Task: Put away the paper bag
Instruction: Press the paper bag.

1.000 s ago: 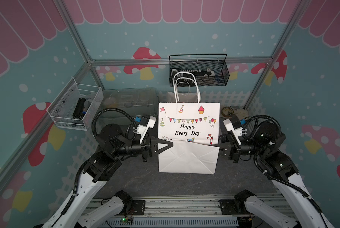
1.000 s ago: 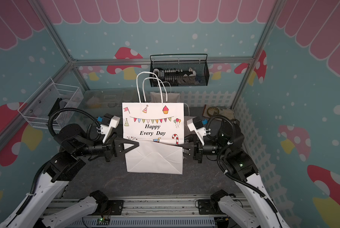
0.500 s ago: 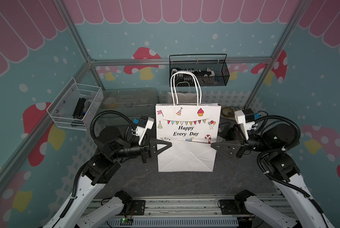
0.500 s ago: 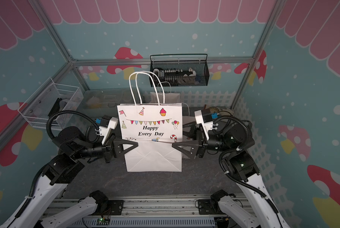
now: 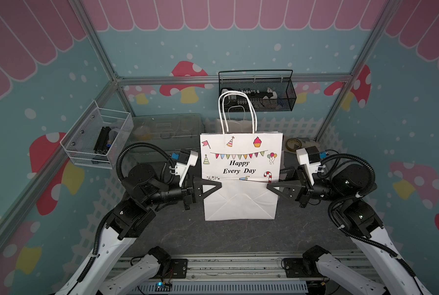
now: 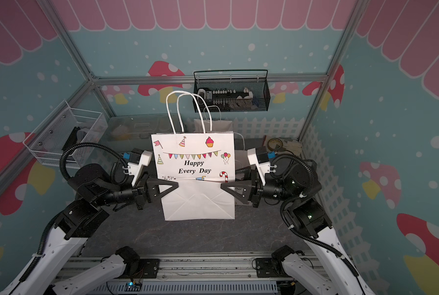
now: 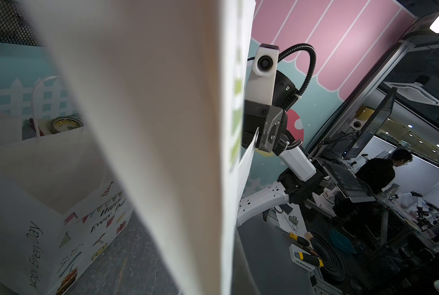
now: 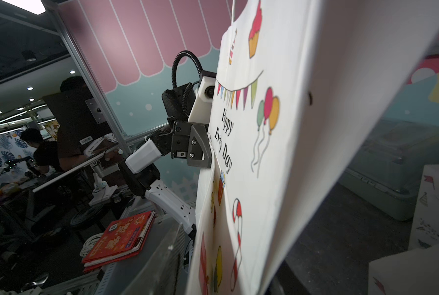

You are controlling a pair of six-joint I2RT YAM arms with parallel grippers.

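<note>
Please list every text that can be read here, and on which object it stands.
"Happy Every Day": front of the paper bag.
"Happy Every Day": front of the second paper bag.
"EveryDay": that bag's side.
Red booklet: print too blurred to read.

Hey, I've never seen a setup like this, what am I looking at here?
Two robot arms work at a dark table. Two pictures look down from overhead; two come from cameras on the arms' wrists, hence the close-up paper. Between the arms, upright, is a flattened white paper bag printed Happy Every Day. The left gripper is shut on one edge; the right gripper is at the opposite edge, but whether it grips is unclear. Behind it are another bag and a tape roll.
</note>
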